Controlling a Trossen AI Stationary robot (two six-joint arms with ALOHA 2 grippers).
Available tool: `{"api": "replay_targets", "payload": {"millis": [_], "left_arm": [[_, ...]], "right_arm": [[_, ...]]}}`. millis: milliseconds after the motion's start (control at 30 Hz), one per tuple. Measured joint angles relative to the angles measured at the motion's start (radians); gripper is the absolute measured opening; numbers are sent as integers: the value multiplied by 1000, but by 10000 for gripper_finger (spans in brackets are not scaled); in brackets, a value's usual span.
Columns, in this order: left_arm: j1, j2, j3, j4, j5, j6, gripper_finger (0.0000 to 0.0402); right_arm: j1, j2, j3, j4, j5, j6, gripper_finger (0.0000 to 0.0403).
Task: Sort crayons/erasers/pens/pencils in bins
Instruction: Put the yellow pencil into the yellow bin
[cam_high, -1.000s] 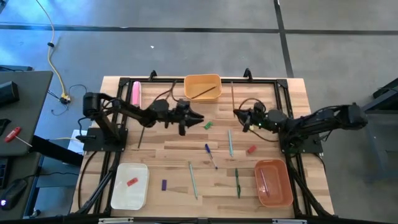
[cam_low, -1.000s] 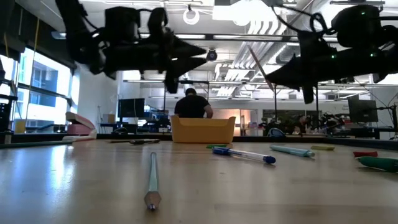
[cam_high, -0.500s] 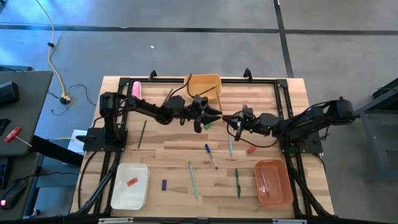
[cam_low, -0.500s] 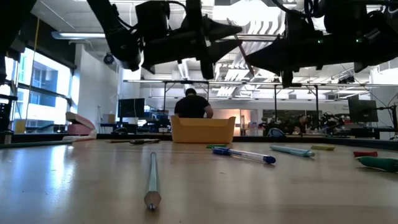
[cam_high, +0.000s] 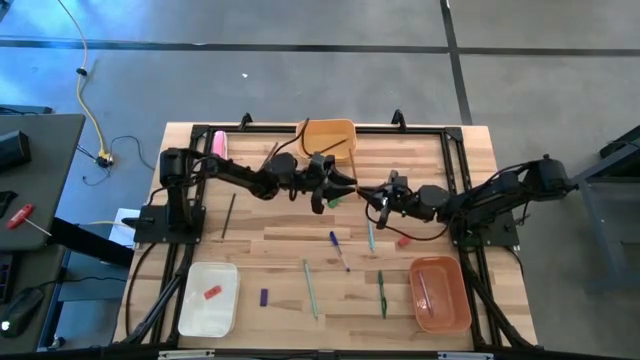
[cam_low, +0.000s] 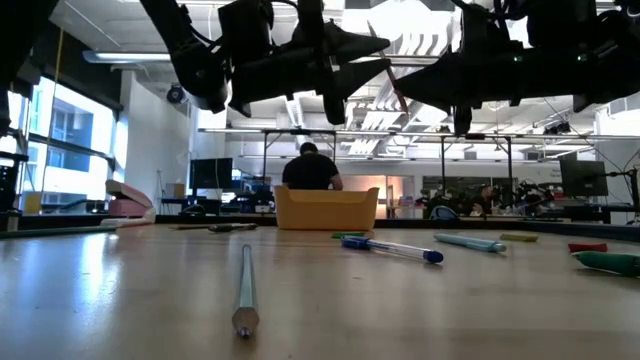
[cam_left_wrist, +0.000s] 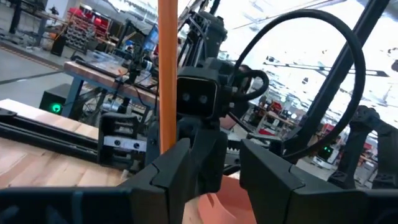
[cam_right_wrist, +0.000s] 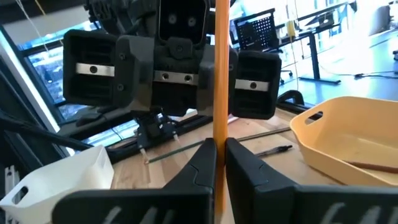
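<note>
No readable writing. Right gripper (cam_right_wrist: 216, 163) pinches thin orange-brown wooden pencil (cam_right_wrist: 221, 74); left gripper (cam_left_wrist: 211, 163) spread, facing it mid-table, pencil beside its finger.

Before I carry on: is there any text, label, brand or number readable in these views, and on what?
None can be read.
The pens on the table show no legible print at this size.
The yellow-orange bin and white bin show bare walls.
Signs in the room behind are too blurred to read.
</note>
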Motion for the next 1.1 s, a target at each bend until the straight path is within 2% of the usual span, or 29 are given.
{"api": "replay_targets", "payload": {"millis": [367,833,933,1100], "left_arm": [[47,-1,0,5,0,1,131],[36,-1,42,26,2,58,129],[36,-1,61,11,5,58,116],[31,-1,80,-30,12,101,67]], "right_arm": [[1,0,0,24,1,0,4],[1,0,0,24,-15,0,4],[1,0,0,24,-18,0,4],[1,0,0,24,-41,0,4]]}}
